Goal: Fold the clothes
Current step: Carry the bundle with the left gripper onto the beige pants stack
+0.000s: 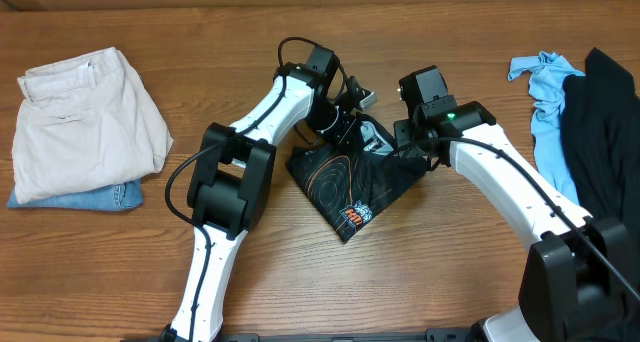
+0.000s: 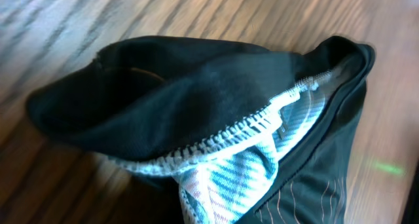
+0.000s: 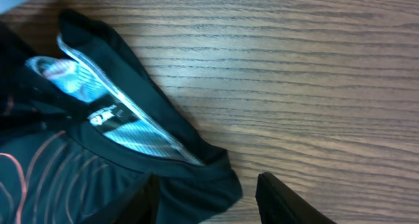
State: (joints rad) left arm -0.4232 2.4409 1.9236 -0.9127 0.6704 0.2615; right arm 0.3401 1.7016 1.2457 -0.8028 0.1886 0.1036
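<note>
Under my left gripper (image 1: 345, 125), clenched on its collar (image 2: 262, 119), the jersey (image 1: 345, 187) lies bunched, seemingly half-folded; my right gripper (image 3: 208, 188) gapes over a corner. Neat folds remain.

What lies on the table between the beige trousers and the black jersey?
Overhead view: only the left arm crosses above the bare tabletop between trousers and jersey.

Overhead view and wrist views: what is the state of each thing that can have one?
black jersey: bunched up on the table, not neatly folded.
left gripper: shut, at the jersey's far edge; gripping the cloth.
right gripper: open, above a jersey corner.
beige trousers: folded, on a blue garment.
light blue shirt: crumpled, unfolded.
</note>
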